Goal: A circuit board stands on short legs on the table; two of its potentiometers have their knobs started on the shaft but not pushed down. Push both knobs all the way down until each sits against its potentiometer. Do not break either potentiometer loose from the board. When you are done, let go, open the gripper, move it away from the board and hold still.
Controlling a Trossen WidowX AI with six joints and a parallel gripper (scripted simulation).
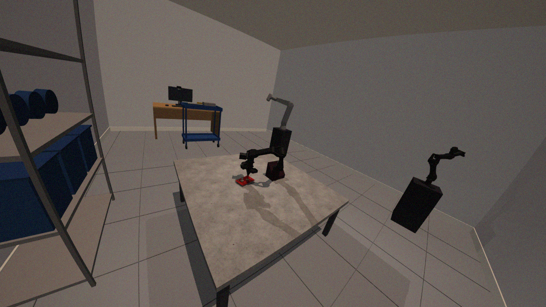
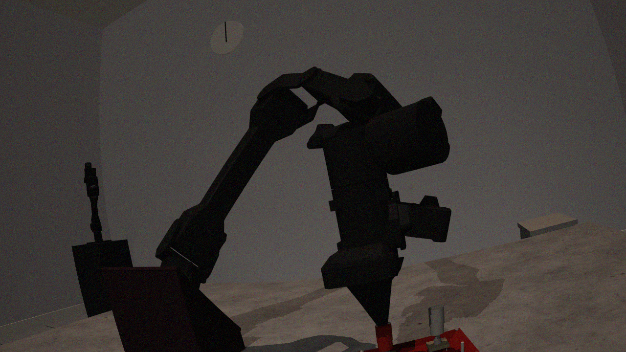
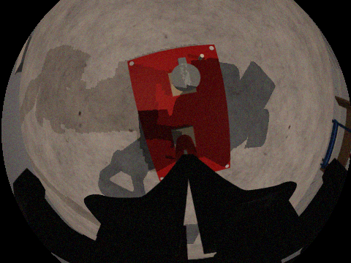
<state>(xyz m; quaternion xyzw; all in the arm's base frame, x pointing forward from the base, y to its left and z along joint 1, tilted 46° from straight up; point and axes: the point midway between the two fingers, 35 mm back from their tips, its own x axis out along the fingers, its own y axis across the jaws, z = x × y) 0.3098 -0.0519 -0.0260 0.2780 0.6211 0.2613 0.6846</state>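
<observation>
The red circuit board (image 1: 239, 183) (image 3: 146, 84) (image 2: 459, 339) stands on the table. A grey knob (image 2: 436, 320) (image 3: 186, 77) stands upright on its potentiometer, with a short stretch of shaft showing below it in the exterior view. A red knob (image 2: 384, 336) (image 3: 186, 143) stands on the other potentiometer; its lower end is cut off in the exterior view. My gripper (image 2: 382, 323) (image 3: 187, 158) (image 1: 248, 175) is shut and empty, pointing down, with its closed tips at the top of the red knob. Whether the red knob sits against its potentiometer I cannot tell.
The table (image 1: 229, 236) carries the arm's dark base (image 1: 274, 170) (image 2: 148, 306) beside the board. A small pin (image 3: 202, 56) (image 2: 462, 345) stands on the board near the grey knob. A shelf rack, a blue cart (image 1: 201, 136) and other arms on pedestals stand away from the table.
</observation>
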